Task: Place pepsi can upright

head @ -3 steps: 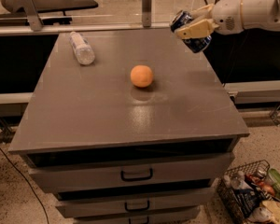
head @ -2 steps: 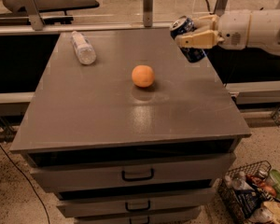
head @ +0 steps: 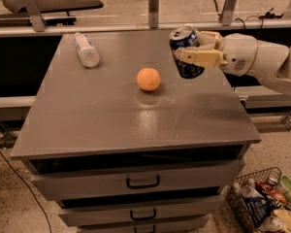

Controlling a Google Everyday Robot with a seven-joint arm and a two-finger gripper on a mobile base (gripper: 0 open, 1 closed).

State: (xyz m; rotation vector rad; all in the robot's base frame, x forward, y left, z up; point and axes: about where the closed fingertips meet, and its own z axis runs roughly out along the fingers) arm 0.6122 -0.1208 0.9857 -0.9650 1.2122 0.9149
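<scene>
Gripper is clamped on the pepsi can from the right, can nearly vertical, top up, well above the surface, right of the orange.

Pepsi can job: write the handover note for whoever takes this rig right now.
Gripper: shut on the small dark-blue metal Pepsi can, at the right rear of the grey table top.
Can: tilted, silver top leaning left; no contact with the table.
Done: can grasped.
Left: set it upright, release.
Nearby: round orange at centre, clear plastic bottle lying at left rear.
</scene>
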